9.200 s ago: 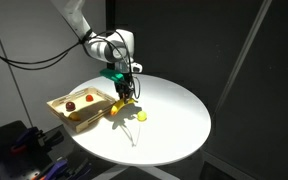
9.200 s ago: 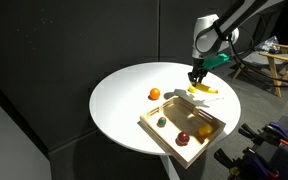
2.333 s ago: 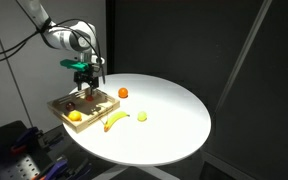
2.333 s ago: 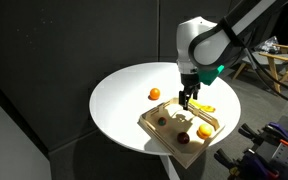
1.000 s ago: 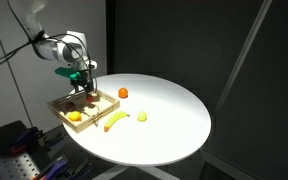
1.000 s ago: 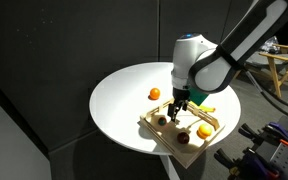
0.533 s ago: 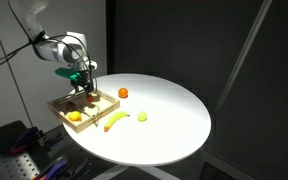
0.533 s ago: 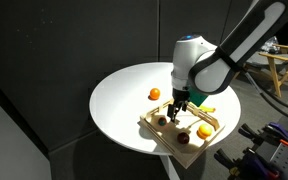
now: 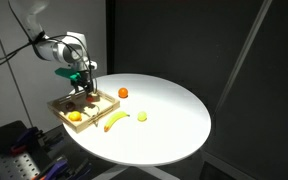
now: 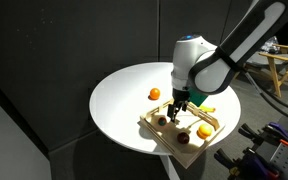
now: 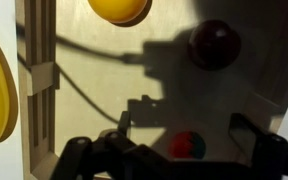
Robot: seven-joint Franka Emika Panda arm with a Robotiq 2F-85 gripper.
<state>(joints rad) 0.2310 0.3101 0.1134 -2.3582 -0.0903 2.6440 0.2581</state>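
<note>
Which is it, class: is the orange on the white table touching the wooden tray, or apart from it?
Apart. In an exterior view, a strip of bare white table shows between the orange and the rim of the wooden tray.

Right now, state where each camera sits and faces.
Exterior view: raised off the table, tray at left; arm and tool enter upper left.
Exterior view: raised, another side, tray nearest; arm enters upper right.
Wrist view: straight down into the tray; tool fingers at bottom.
Shared: both exterior views show the banana.
</note>
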